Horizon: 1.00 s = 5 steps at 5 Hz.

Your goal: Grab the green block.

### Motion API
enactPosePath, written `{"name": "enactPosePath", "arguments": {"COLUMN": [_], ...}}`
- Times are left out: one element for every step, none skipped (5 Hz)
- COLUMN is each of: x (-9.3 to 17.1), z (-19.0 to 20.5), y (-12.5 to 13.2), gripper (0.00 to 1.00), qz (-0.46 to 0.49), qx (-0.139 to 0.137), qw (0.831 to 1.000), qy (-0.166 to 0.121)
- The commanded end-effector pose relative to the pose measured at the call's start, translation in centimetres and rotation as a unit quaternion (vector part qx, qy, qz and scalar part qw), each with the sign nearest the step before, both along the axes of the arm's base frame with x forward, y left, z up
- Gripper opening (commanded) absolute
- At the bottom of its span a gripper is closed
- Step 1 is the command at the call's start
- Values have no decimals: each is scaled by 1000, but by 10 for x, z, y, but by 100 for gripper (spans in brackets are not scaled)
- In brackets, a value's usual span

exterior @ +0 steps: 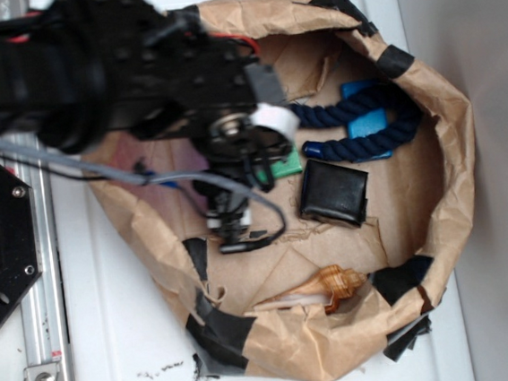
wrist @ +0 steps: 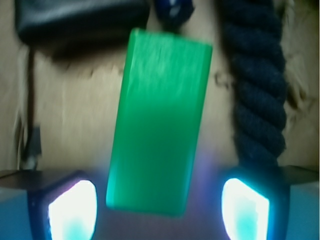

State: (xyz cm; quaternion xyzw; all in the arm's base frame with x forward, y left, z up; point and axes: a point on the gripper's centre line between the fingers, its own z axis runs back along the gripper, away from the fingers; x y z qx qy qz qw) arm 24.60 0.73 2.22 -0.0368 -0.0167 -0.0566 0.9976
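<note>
the flat green rectangular block point(wrist: 160, 125) lay on the crumpled brown paper liner point(exterior: 339, 326) of the taped paper basket, its long axis running away from the wrist camera and leaning slightly to one side. in the exterior view only a small green corner point(exterior: 289, 163) showed, the rest hidden under the black robot arm point(exterior: 89, 71). the thick navy twisted rope point(wrist: 257, 85) ran along one long side of the block, near but seemingly not touching. the glossy black square pad point(exterior: 333, 192) sat just beyond the block's far end, off to one side. a small bright blue block point(exterior: 368, 107) lay under the rope, farther off. an amber spiral seashell point(exterior: 335, 288) rested well apart, near the basket's lower rim.

step in hand, as judged: final approach, ready to descend and close. to do it well, the wrist should turn a little so the pads meet the long faces squarely, since the block sat skewed between them. descent should be straight down until the pads bracket the sides, with the rope-side finger kept clear of the rope so it does not snag or get pinched along with the block. the smooth matte faces looked likely to slip under an off-centre squeeze.

jaws: the black gripper point(wrist: 160, 207) stood spread wide, its two glowing fingertips point(wrist: 72, 210) flanking the near end of the block with a gap on each side. nothing held; no contact with block or rope could be made out, though blur left this uncertain.
</note>
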Motion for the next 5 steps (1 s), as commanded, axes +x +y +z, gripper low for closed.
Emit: {"name": "enactPosePath", "arguments": {"x": [31,39,41,37,37], "z": [7,6,6,14,45], "y": [-15,-2,3,3,4], "gripper": [100,90,0,0,0], "qz": [-10,5,9,10,0], "qx": [19,30,31,26,25], "qw": [999,999,999,999,999], "qy": [-29,-32,-33,-33,-39]}}
